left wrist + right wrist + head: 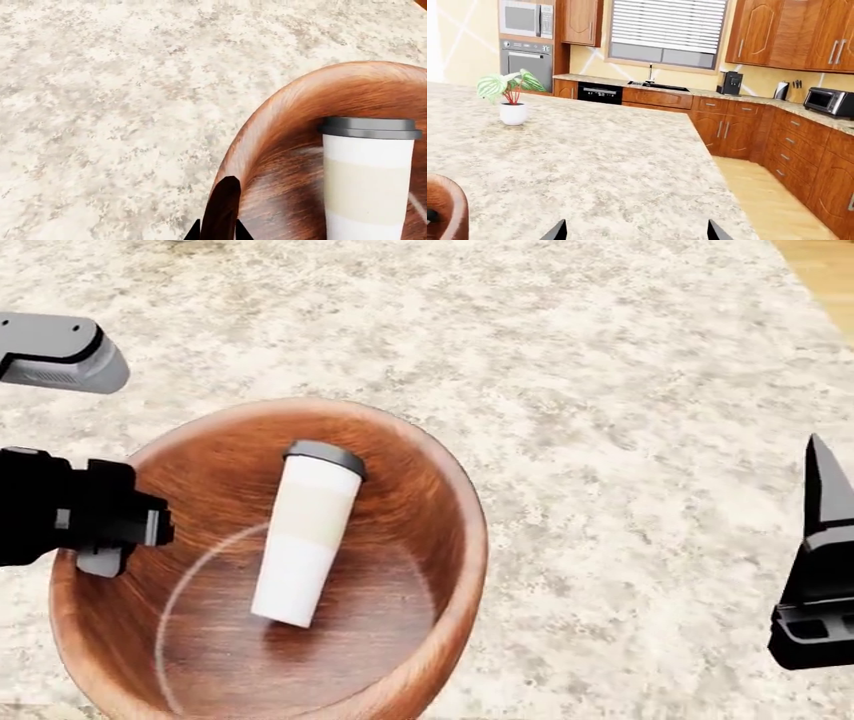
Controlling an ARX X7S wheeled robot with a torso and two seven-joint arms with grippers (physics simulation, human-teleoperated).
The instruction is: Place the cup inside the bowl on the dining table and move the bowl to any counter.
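The reddish-brown wooden bowl point(400, 490) stands on the pale speckled dining table point(601, 390). Inside it the cream cup point(304, 545) with a dark grey lid leans tilted, its base on the bowl's floor. My left gripper point(107, 558) is at the bowl's left side. In the left wrist view its two black tips point(218, 233) are shut on the bowl's rim point(223, 200), one tip on each side of the wall, and the cup point(367, 185) stands close by. My right gripper point(825, 530) hovers open to the right of the bowl, with nothing between its wide-spread tips point(636, 232).
A potted plant point(510, 97) in a white pot stands far down the table point(594, 160). Beyond it runs the granite counter point(694, 91) with a sink, a coffee machine and a toaster oven point(829, 101). Wood floor point(760, 195) lies between table and cabinets.
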